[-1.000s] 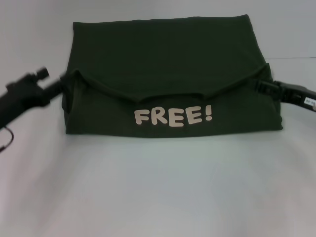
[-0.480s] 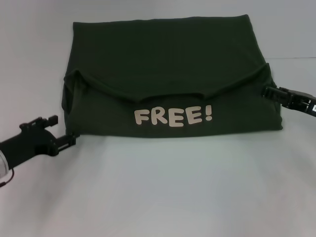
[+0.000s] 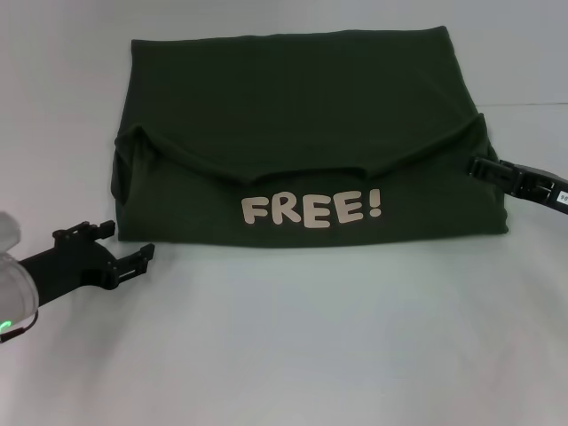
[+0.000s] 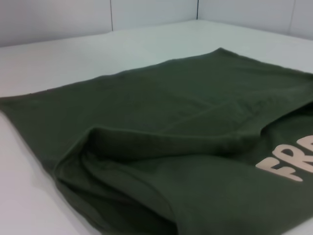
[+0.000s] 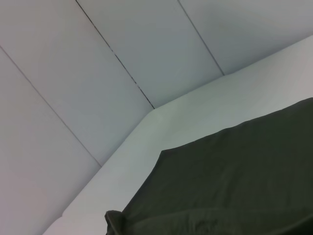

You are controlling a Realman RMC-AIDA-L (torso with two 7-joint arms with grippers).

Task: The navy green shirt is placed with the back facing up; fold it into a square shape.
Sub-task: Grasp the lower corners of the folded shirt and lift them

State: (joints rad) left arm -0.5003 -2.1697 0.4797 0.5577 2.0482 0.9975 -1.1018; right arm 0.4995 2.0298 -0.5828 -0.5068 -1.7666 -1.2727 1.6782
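The navy green shirt (image 3: pixel 306 142) is seen lying on the white table (image 3: pixel 293 337) as a wide rectangle, with a far layer already folded over toward the front and its sagging edge resting just above the pale "FREE!" lettering (image 3: pixel 312 210). The fold is judged partly done; a square has not yet been reached, and the loose edge remains to be flattened. The fabric is soft, matte knit, rumpled into a puffy pocket nearest the left gripper (image 3: pixel 133 259), which is held just beside the near left corner, fingers wide open and empty. The right gripper (image 3: pixel 475 166) is above the shirt's right edge; its fingers cannot be made out.
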